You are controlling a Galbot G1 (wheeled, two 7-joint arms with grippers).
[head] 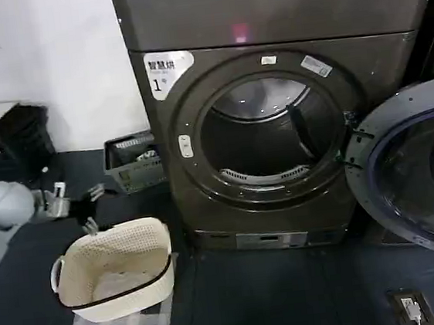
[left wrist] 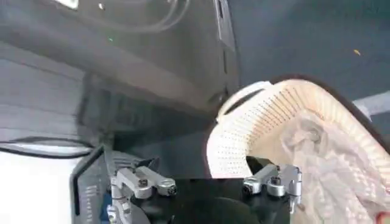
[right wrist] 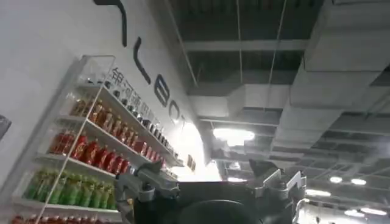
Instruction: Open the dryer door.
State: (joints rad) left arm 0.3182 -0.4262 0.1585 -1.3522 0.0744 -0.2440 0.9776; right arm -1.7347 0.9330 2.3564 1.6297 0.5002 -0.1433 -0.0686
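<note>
Standing before me, the dryer (head: 274, 110) had its dryer door (head: 416, 176) swung wide to my right, a cream basket (head: 116, 270) on the floor beside it, my left gripper (head: 90, 207) spread-fingered above that rim, and my right gripper (right wrist: 210, 185) likewise parted, facing ceiling and drink shelves (right wrist: 91, 152).

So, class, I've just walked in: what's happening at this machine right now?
The dryer already stands with its dryer door swung wide to the robot's right, and the drum is exposed. The left gripper is open and holds nothing; it hangs low above a cream laundry basket on the floor, left of the dryer. The right gripper is also open and points up towards a ceiling and drink shelves.
</note>
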